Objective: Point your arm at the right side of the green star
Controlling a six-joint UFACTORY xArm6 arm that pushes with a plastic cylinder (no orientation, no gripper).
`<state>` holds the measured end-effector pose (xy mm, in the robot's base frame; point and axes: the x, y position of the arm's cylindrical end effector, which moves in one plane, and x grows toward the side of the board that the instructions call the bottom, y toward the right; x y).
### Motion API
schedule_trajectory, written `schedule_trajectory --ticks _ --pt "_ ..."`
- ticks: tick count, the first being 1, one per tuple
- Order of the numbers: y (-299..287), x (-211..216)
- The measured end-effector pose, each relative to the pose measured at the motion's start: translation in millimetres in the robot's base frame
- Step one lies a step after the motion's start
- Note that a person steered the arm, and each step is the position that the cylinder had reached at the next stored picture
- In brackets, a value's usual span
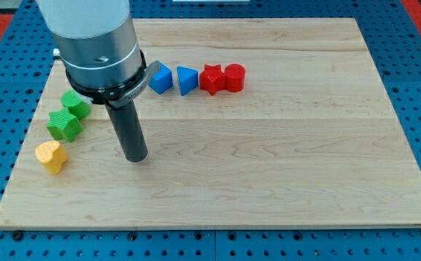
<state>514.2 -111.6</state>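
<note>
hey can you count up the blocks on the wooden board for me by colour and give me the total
Green: 2, the green cube and the green star
Blue: 2, and
Red: 2, the red star and the red cylinder
Yellow: 1, the yellow heart
Total: 7

My tip sits to the view's right of the green star.

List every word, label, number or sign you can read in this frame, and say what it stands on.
None can be read.
The wooden board, the blue perforated table around it and all the blocks, among them the green star, the yellow heart and the red blocks, carry no print.
A pale strip on the collar of the arm above my tip may be a marking, but it is too small and blurred to read.
</note>
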Motion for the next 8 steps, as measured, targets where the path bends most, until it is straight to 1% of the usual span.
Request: schedule_trajectory --ticks 3,6,8 --pt "4.5 0.0" --pt "4.3 12.7" --pt "4.2 -4.9"
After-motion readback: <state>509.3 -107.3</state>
